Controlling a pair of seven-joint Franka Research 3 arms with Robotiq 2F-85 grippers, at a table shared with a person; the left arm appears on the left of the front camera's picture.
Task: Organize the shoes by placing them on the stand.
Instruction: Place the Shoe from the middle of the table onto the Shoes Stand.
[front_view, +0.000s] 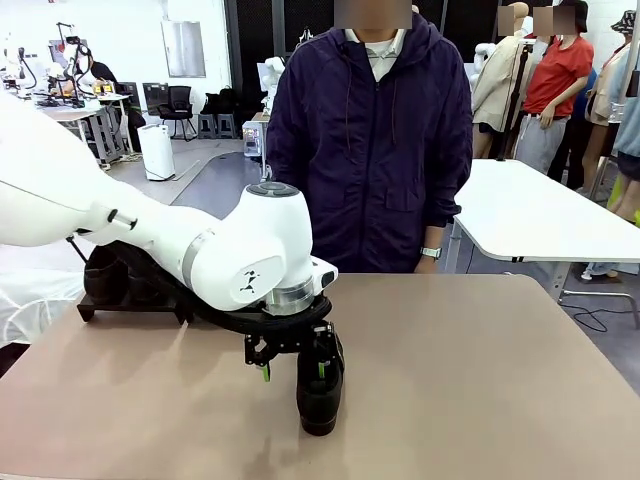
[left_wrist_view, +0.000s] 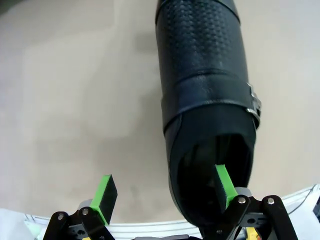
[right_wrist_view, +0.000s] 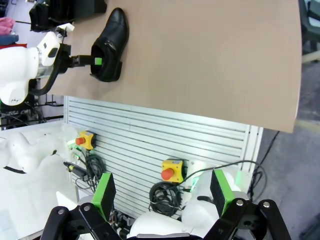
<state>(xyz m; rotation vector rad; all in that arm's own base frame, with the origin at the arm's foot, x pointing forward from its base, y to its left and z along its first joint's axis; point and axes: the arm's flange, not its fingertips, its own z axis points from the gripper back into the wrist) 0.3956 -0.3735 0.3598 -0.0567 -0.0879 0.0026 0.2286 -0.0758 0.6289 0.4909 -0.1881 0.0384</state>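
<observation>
While it sits mid-table on its sole, the shoe (front_view: 320, 385) has the left gripper (left_wrist_view: 165, 192) straddling its heel wall: jaws wide, one green pad (left_wrist_view: 224, 186) down inside the opening, the other out over bare table (front_view: 480, 380), nothing clamped yet. So it looks like the grasp step; next it needs to squeeze that wall, lift, then carry it left to the stand (front_view: 125, 305), which seems to hold a shoe already. Front view shows that inner pad at the opening. The right gripper (right_wrist_view: 162, 192) hangs open and empty off the table edge.
</observation>
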